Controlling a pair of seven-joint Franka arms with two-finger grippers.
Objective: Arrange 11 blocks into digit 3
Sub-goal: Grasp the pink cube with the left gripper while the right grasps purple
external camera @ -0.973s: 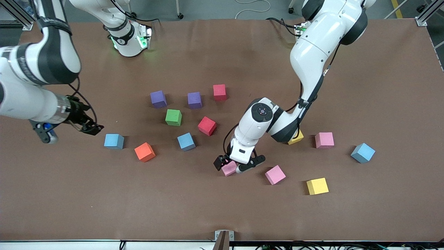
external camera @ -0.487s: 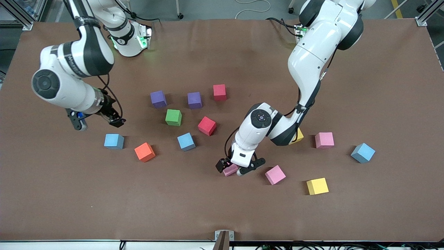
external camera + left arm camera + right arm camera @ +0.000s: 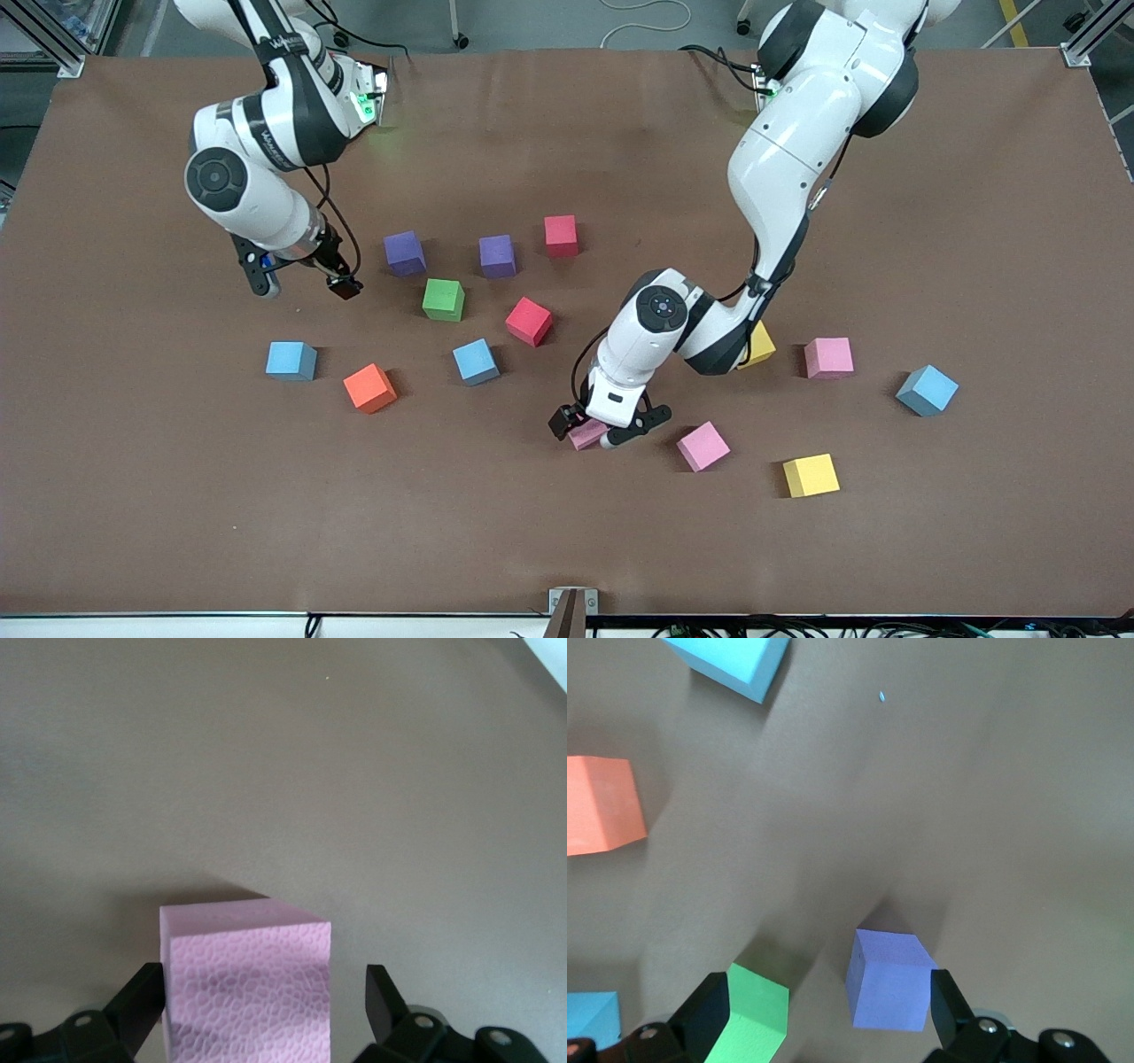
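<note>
Left gripper (image 3: 606, 429), jaws wide, straddles a pink block (image 3: 245, 983) on the table near the second pink block (image 3: 703, 446); it should centre, then close squarely, while the right gripper (image 3: 301, 285), also wide, hovers beside the purple block (image 3: 405, 253).

Blocks (image 3: 497, 255) lie scattered apart on table (image 3: 567, 532).

Green cube (image 3: 443, 299) on brown table (image 3: 567, 540), near my right gripper (image 3: 341, 286), toward left arm's end from it.
</note>
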